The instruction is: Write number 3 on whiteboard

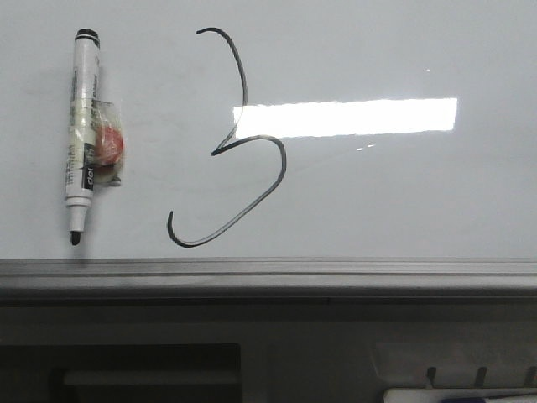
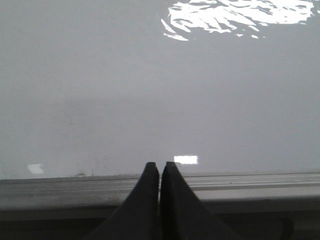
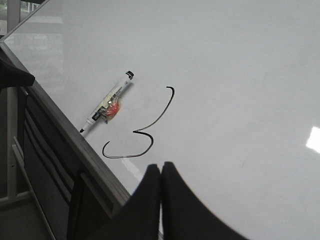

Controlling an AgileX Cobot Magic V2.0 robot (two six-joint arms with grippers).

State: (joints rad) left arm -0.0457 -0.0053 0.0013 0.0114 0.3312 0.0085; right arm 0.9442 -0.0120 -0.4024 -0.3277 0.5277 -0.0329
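The number 3 (image 1: 239,138) is on the whiteboard (image 1: 403,193), a marker (image 1: 84,126) at its nine o'clock. Both arms' fingers (image 2: 159,172) (image 3: 161,172) are pressed together, holding nothing.

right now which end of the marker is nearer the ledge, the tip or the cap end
The tip. The marker lies on the whiteboard left of the 3, its dark tip pointing down at the grey ledge, its black end farthest from it.

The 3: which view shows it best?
The front view: the 3 faces the camera whole and large, beside the marker. The right wrist view shows it whole but small and slanted. The left wrist view shows only bare whiteboard.
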